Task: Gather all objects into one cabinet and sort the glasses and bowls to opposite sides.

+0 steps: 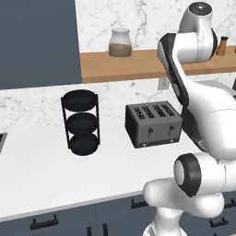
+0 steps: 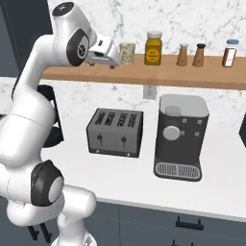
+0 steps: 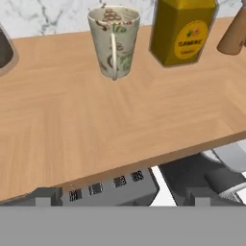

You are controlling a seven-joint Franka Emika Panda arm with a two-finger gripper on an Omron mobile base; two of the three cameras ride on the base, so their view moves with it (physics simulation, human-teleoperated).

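Fingertips (image 3: 45,196) rise spread apart at the bottom of the hand view, holding nothing; between them and the mug (image 3: 114,41) lies bare shelf (image 3: 96,125). That mug stands upright just ahead of the gripper (image 2: 113,61), left of the yellow jar (image 2: 153,48), handle turned toward the hand. Reaching it looks like a straight forward push.

A cream speckled mug (image 3: 114,41) stands upright on the wooden shelf (image 3: 96,120), handle facing the camera.
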